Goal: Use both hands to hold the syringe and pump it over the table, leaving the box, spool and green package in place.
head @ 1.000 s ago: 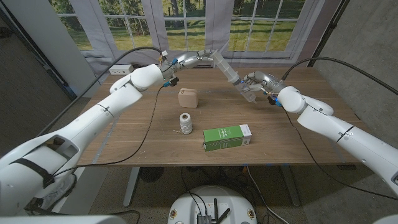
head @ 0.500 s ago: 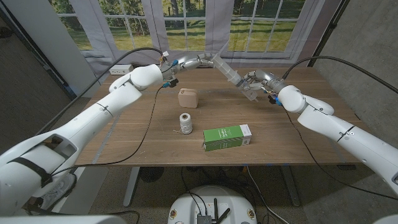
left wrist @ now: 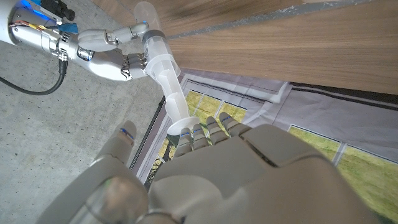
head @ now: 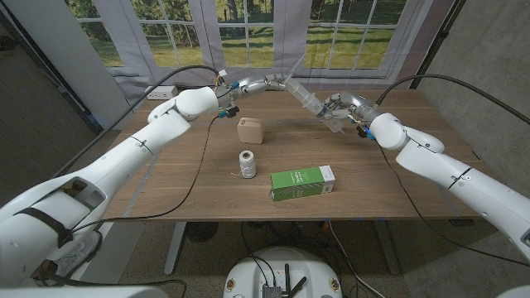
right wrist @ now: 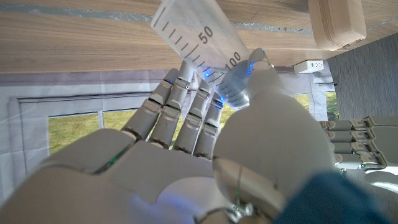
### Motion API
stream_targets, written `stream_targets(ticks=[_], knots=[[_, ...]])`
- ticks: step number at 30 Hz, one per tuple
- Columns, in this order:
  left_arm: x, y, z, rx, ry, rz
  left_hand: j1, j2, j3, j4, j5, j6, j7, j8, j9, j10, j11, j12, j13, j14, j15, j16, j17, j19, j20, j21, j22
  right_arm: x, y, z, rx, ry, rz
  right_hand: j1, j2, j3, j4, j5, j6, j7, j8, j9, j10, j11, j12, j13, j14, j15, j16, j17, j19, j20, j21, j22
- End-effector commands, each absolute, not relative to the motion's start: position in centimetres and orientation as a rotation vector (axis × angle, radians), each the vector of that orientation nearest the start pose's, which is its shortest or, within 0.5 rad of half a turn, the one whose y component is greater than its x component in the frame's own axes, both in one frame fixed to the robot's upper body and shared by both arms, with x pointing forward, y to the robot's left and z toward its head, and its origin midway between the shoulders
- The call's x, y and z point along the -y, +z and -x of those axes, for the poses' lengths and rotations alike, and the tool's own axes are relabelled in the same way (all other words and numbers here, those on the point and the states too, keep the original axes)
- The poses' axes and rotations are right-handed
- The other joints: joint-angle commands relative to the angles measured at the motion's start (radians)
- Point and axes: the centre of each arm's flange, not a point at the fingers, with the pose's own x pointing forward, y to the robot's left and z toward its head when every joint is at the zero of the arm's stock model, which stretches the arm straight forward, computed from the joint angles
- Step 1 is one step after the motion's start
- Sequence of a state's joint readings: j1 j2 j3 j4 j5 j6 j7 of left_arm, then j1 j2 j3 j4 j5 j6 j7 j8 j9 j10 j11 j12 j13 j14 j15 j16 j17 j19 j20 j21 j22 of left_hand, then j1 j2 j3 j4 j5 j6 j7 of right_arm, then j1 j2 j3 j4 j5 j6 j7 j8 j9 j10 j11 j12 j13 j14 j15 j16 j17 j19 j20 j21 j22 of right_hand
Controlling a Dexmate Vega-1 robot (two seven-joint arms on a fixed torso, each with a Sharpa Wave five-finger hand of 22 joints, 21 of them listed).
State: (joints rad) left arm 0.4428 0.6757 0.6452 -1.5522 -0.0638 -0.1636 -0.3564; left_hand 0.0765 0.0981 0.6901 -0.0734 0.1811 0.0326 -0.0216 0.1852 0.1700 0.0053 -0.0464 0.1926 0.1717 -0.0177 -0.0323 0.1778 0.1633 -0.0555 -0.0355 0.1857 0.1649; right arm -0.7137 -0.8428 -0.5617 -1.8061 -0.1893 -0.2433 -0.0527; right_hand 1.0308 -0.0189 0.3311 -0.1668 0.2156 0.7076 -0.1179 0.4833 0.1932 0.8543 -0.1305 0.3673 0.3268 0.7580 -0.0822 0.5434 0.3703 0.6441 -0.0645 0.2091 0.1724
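Aloft over the table's (head: 166, 178) far side: syringe (head: 308, 102), barrel gripped by right hand (head: 337, 110), plunger end (flange at fingertips) at open left hand (head: 263, 84), box (head: 250, 130), spool (head: 246, 162), green package (head: 302, 182) below.

Bright daylight shows in the windows (head: 248, 33) printed on the cloth behind the tabletop (head: 166, 186). The wood looks soft and even, with only faint shadows. In the right wrist view the right hand (right wrist: 186, 162) near the camera is blurry and big.
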Motion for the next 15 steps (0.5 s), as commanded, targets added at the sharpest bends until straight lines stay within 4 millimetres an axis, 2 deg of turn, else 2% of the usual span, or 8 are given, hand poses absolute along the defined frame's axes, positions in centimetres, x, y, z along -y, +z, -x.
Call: stream_targets(ticks=[1,15], knots=[[-15.00,13.53,-59.93,0.798,-0.592,-0.997,0.007,0.076,0.003,0.001,-0.002,0.013,0.001,0.000,0.003,0.003,-0.002,0.000,0.000,0.006,-0.054,0.002,0.001,0.004,-0.023,0.005,0.005,24.29,7.41,-59.58,0.624,0.003,1.120,0.012,0.115,0.005,0.005,0.008,0.100,-0.087,0.006,0.005,0.079,-0.071,-0.001,0.007,0.014,-0.147,-0.001,0.002,0.007,-0.005,-0.003,0.002],[-14.51,13.31,-60.30,0.792,-0.608,-0.989,0.008,0.078,0.005,0.003,-0.001,0.013,-0.001,-0.002,0.003,0.004,-0.003,-0.002,0.000,0.007,-0.053,0.001,0.001,0.006,-0.022,0.006,0.006,24.19,7.44,-59.69,0.626,0.001,1.115,0.015,0.116,0.005,0.003,0.009,0.103,-0.087,0.003,0.005,0.083,-0.071,-0.004,0.009,0.022,-0.148,0.000,0.007,0.011,-0.005,-0.002,0.002]])
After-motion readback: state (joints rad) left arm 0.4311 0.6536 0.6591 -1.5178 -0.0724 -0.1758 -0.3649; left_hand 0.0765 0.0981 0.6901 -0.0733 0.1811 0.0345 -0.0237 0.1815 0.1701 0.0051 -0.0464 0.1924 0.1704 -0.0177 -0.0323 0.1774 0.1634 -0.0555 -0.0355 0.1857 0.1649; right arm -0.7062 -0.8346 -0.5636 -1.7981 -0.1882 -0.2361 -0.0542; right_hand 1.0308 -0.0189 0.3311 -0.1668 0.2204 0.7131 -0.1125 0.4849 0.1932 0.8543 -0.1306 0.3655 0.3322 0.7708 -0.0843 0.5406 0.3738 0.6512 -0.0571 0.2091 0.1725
